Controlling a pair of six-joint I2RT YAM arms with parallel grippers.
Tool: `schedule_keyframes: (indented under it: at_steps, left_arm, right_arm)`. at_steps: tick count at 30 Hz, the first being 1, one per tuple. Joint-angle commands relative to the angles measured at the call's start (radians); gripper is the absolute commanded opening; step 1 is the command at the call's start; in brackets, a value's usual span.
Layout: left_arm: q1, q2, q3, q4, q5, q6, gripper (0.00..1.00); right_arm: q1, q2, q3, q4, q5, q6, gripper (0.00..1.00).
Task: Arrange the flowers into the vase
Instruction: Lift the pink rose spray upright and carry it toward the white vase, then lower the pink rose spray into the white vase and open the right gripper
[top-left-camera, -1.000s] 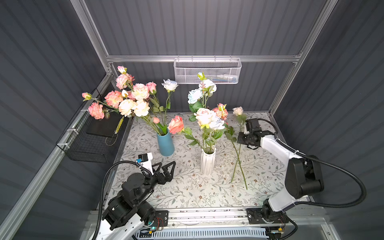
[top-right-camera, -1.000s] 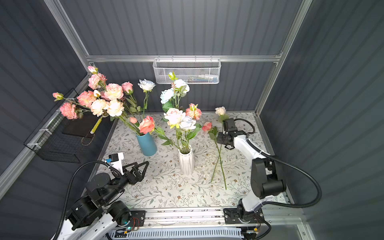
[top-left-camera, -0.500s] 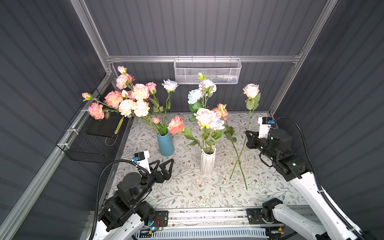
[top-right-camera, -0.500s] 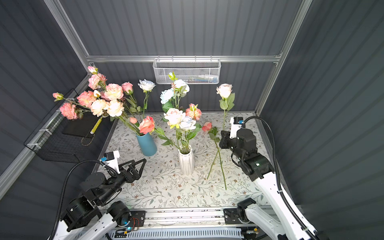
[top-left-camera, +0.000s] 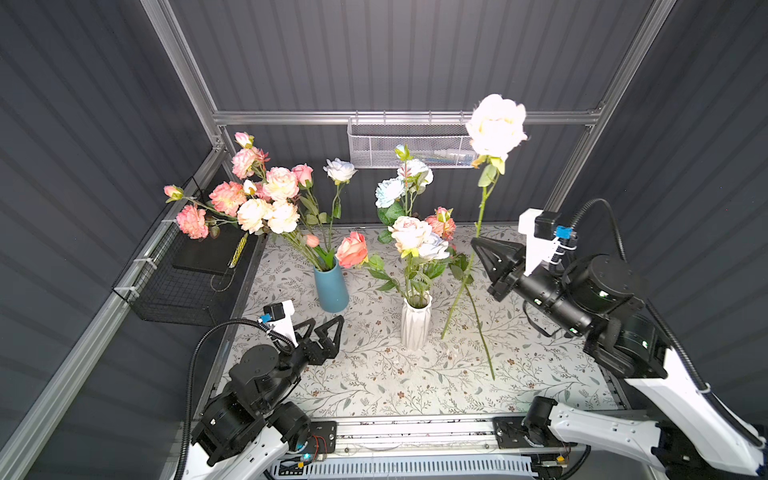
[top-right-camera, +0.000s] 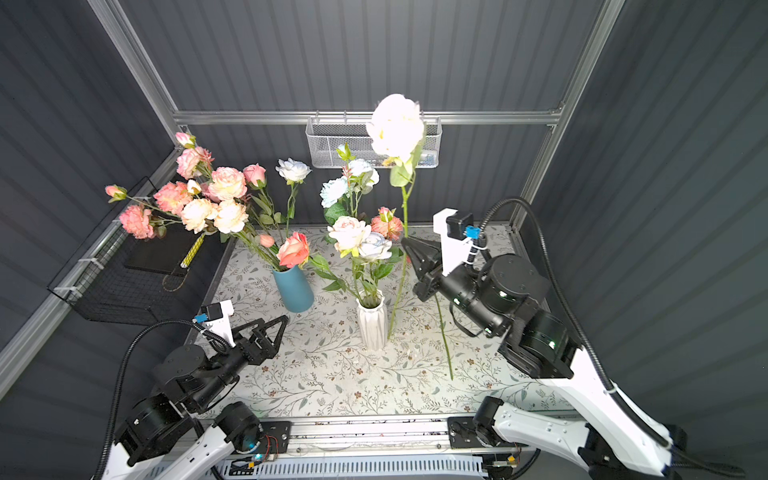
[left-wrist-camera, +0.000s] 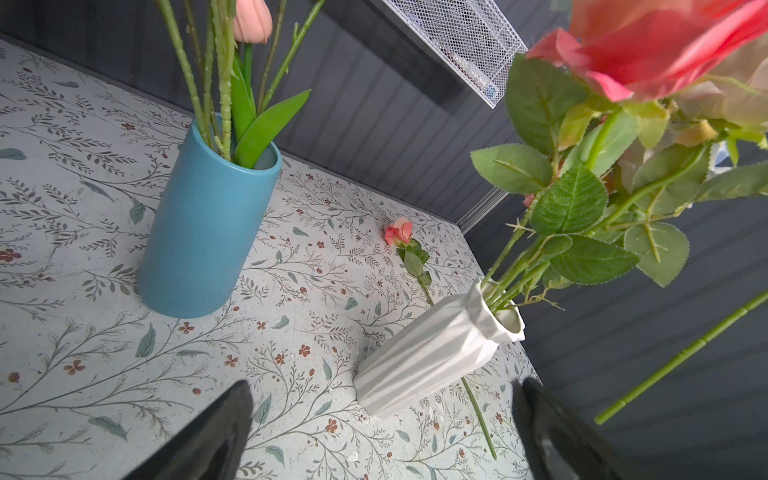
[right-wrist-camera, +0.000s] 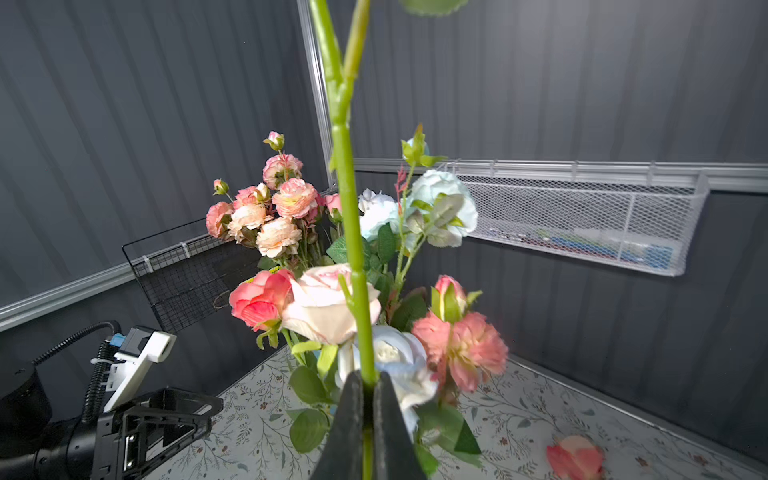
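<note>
My right gripper (top-left-camera: 476, 242) (right-wrist-camera: 368, 384) is shut on the green stem of a cream rose (top-left-camera: 496, 124) (top-right-camera: 395, 124), which stands nearly upright in the air. Its lower end hangs just right of the white ribbed vase (top-left-camera: 415, 326) (left-wrist-camera: 432, 353), which holds several flowers. A blue vase (top-left-camera: 331, 287) (left-wrist-camera: 208, 232) further left holds a bigger bunch. A pink-budded flower (left-wrist-camera: 400, 233) (top-left-camera: 480, 328) lies on the cloth to the right of the white vase. My left gripper (top-left-camera: 323, 329) (left-wrist-camera: 382, 419) hovers open and empty at the front left, facing both vases.
A white mesh basket (top-left-camera: 411, 145) hangs on the back wall just behind the raised bloom. A black wire basket (top-left-camera: 183, 286) is fixed to the left wall. The floral tablecloth (top-left-camera: 395, 386) ends at a metal rail at the front.
The right arm has lifted the cream rose off the table and swung it upright, so its bloom now stands much higher. The left arm has barely moved.
</note>
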Motion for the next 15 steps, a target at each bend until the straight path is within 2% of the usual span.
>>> schedule_keyframes:
  at_steps: [1, 10, 15]
  left_arm:
    - [-0.003, -0.001, 0.039, -0.015, -0.015, 0.022, 1.0]
    - [-0.003, -0.013, 0.042, -0.026, -0.021, 0.021, 1.0]
    - [-0.003, -0.003, 0.043, -0.02, -0.021, 0.022, 1.0]
  right_arm:
    - [0.042, 0.064, 0.025, 0.136, 0.072, -0.14, 0.0]
    - [0.064, 0.109, -0.065, 0.39, 0.072, -0.211, 0.0]
    - [0.071, 0.12, -0.079, 0.43, 0.088, -0.243, 0.0]
